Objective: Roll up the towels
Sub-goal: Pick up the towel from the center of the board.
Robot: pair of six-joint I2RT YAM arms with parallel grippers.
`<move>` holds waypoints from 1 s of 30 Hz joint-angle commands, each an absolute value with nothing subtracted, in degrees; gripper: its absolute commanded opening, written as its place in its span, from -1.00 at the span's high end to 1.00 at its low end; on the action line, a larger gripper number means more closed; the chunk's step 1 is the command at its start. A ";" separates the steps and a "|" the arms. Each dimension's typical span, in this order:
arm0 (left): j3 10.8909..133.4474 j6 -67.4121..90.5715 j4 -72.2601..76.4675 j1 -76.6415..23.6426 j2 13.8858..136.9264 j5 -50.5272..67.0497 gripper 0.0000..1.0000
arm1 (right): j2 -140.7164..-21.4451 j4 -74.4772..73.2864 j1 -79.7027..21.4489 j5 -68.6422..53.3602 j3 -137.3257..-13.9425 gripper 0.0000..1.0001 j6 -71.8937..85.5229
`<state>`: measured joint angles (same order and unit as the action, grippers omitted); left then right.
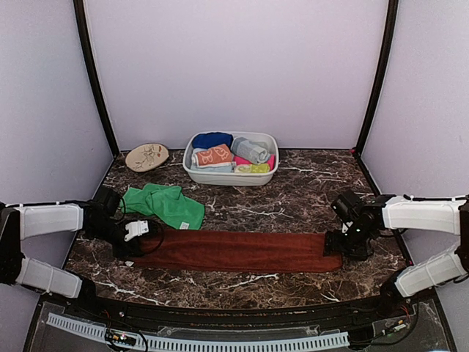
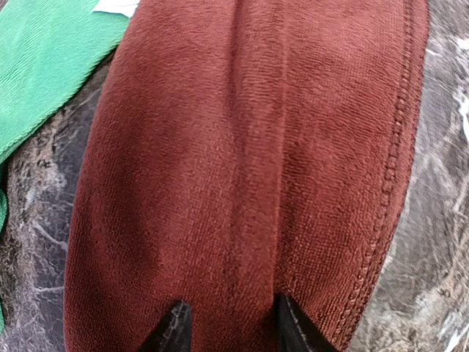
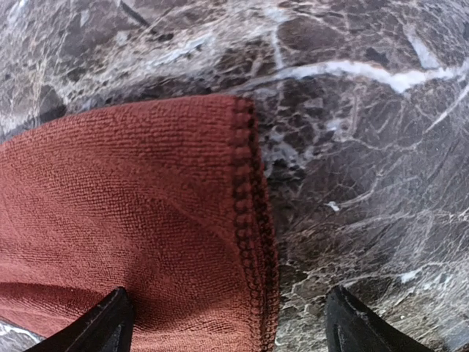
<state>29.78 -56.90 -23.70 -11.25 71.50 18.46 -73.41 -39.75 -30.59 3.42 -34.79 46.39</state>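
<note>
The long rust-brown towel [image 1: 234, 251] lies folded lengthwise across the front of the marble table. My left gripper [image 1: 135, 246] is at its left end. In the left wrist view the fingers [image 2: 174, 328] stand part open, on either side of a ridge of the towel [image 2: 242, 147]. My right gripper [image 1: 335, 246] is open over the towel's right end [image 3: 132, 205], one finger above the cloth and the other above bare marble. The green towel [image 1: 163, 204] lies crumpled behind the left end, its white tag [image 2: 117, 6] showing. The orange towel with cream prints [image 1: 212, 155] sits rolled in the basin.
The white oval basin [image 1: 231, 180] stands at the back centre with several rolled towels in it. A round tan disc [image 1: 146, 156] lies at the back left. Lilac walls and black posts close in the sides and back.
</note>
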 commanded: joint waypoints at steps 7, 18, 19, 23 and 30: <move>35.64 -56.09 -34.10 -11.09 65.06 20.72 0.01 | -75.28 -32.13 -30.41 -4.74 -32.37 -0.09 47.62; 40.52 -50.80 -25.75 -7.12 71.06 17.18 -0.86 | -73.31 -38.04 -27.95 0.73 -34.06 1.00 47.85; 41.19 -51.08 -26.44 -6.79 72.43 17.58 -0.85 | -72.63 -39.70 -26.73 2.26 -34.97 1.00 47.44; 45.00 -51.04 -31.20 -6.29 75.64 21.58 -0.87 | -70.31 -46.03 -20.37 6.99 -39.59 1.00 43.30; 44.93 -47.16 -26.50 -4.81 67.30 18.83 -0.98 | -68.71 -51.36 -10.77 11.66 -47.76 1.00 37.04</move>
<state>44.27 -50.30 -28.56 -6.31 73.67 19.53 -69.76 -46.54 -13.63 6.66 -43.70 40.88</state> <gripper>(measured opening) 0.979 0.016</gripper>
